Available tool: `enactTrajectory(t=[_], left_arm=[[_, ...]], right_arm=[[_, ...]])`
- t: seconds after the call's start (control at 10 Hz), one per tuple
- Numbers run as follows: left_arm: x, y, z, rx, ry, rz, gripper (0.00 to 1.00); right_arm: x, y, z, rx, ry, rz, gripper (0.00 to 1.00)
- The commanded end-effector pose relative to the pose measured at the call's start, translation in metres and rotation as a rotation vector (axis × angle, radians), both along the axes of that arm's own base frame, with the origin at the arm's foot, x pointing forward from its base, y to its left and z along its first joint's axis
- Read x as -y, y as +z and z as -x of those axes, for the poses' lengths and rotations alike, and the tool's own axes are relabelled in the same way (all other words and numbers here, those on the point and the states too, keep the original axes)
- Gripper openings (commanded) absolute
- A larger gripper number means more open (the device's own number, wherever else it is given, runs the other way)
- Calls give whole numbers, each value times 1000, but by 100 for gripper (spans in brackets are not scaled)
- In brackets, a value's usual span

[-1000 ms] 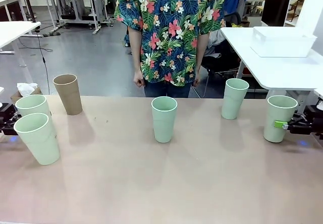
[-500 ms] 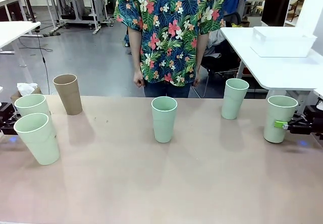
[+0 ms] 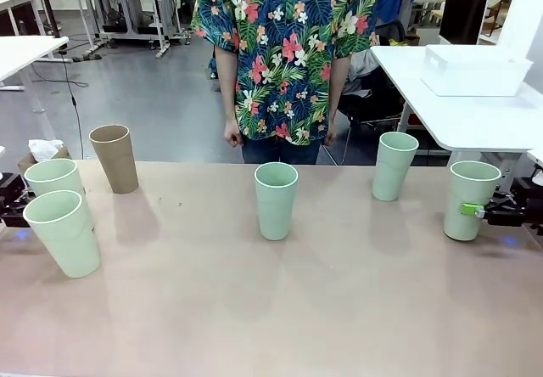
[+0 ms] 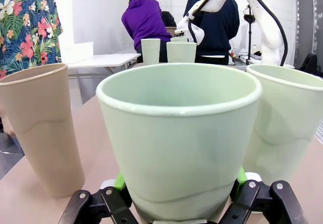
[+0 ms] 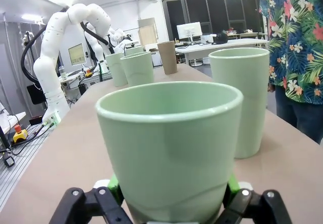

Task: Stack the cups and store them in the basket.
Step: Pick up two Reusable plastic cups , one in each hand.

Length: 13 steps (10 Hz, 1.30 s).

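Six cups stand upright and apart on the table. A tan cup [image 3: 114,158] and two mint cups [image 3: 55,183] [image 3: 64,233] are at the left, one mint cup [image 3: 276,200] in the middle, and two more [image 3: 394,166] [image 3: 469,199] at the right. At the left edge, my left gripper [image 3: 12,200] has its green pads against the sides of the rear left mint cup [image 4: 179,133]. My right gripper [image 3: 485,211] holds the far-right mint cup [image 5: 169,143] the same way. The white basket [image 3: 475,71] sits on a separate side table at the back right.
A person in a floral shirt [image 3: 284,54] stands at the far edge, hands hanging at the sides. The tan cup [image 4: 43,128] and another mint cup [image 4: 285,123] flank the held one closely. The front half of the table [image 3: 280,317] is bare.
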<state>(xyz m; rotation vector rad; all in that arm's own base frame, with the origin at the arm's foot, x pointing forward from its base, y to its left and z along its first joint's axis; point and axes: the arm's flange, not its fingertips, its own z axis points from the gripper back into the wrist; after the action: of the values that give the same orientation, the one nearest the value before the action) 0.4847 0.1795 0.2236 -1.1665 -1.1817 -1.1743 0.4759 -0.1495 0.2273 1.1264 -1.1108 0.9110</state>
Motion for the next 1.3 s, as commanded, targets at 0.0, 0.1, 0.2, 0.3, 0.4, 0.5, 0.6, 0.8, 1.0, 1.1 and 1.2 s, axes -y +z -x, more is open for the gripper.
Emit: enactTrajectory(t=[0.0,0.1,0.2,0.3,0.4,0.5,0.6,0.8,1.0,1.1,1.2], left_arm=[[1,1,0,3,-1,2,24],[1,1,0,3,-1,2,24],[0,0,0,0,0,0,85],[-6,23,1,30,32,-32,85],[-14,50,0,47,69,-23,85],[-20,74,3,56,91,-24,85],[-24,98,6,76,139,-26,85],[-21,144,22,93,160,-38,85],[5,199,43,111,162,-31,85],[21,222,55,107,168,-32,85],[42,239,68,121,169,-43,85]], right_arm=[[0,0,0,1,-6,1,40],[0,0,0,1,-6,1,40],[0,0,0,0,0,0,86],[-9,27,6,8,-48,27,86],[-20,60,17,30,-95,38,86],[-29,86,24,40,-114,40,86],[-36,109,29,29,-146,62,86],[-61,149,41,44,-142,53,86],[-100,181,57,47,-138,43,86],[-115,192,63,48,-146,37,86],[-125,198,70,56,-158,35,86]])
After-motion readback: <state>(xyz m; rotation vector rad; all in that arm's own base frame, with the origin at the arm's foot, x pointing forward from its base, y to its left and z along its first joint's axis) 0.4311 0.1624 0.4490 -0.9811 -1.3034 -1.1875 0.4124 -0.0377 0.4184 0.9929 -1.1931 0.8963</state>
